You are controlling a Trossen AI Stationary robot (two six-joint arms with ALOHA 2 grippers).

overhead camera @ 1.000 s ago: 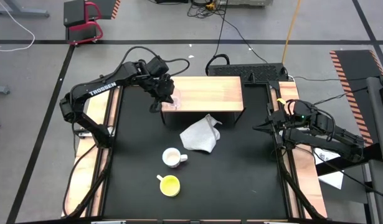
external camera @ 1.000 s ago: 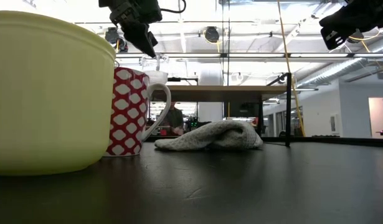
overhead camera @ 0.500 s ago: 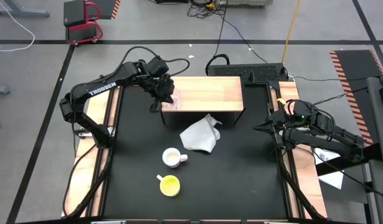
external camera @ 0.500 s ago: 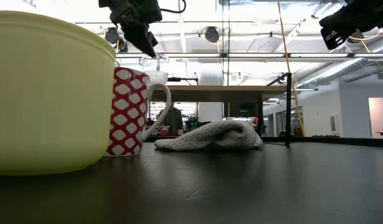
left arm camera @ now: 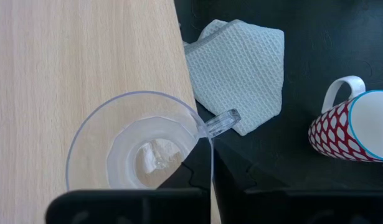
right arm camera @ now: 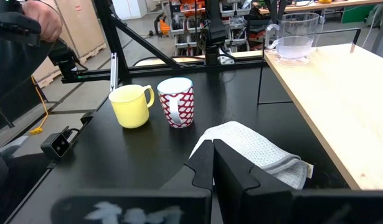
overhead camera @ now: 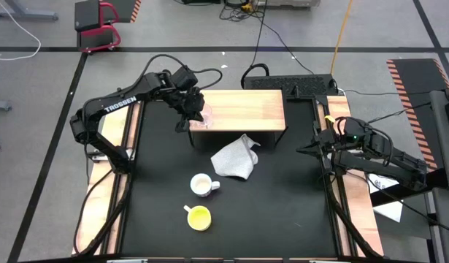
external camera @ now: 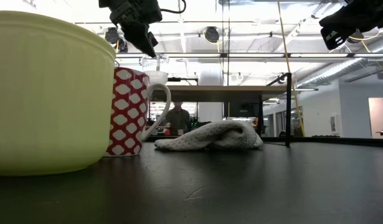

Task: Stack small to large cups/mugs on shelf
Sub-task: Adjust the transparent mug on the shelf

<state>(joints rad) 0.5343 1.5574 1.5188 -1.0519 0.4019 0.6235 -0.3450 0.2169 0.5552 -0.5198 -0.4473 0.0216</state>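
A clear glass cup [left arm camera: 141, 149] stands on the light-wood shelf [overhead camera: 246, 108], close to its near left corner, and my left gripper [overhead camera: 196, 114] is shut on it from above. The white mug with a red pattern [overhead camera: 202, 185] and the yellow cup [overhead camera: 199, 217] stand upright on the black tabletop, nearer the front edge. My right gripper [overhead camera: 301, 150] hovers shut at the table's right edge, holding nothing. My left gripper pinches the glass cup's wall at the rim [left arm camera: 200, 134], right beside its small handle [left arm camera: 221, 122], one finger inside the cup and one outside. The fingers slant steeply down from the table's left. The cup stays upright, its base apparently on the shelf top.
A crumpled grey-white cloth [overhead camera: 235, 159] lies on the table just in front of the shelf, between it and the mug. The rest of the shelf top [right arm camera: 340, 93] is bare wood. A power strip and cables [overhead camera: 290, 82] lie behind the shelf.
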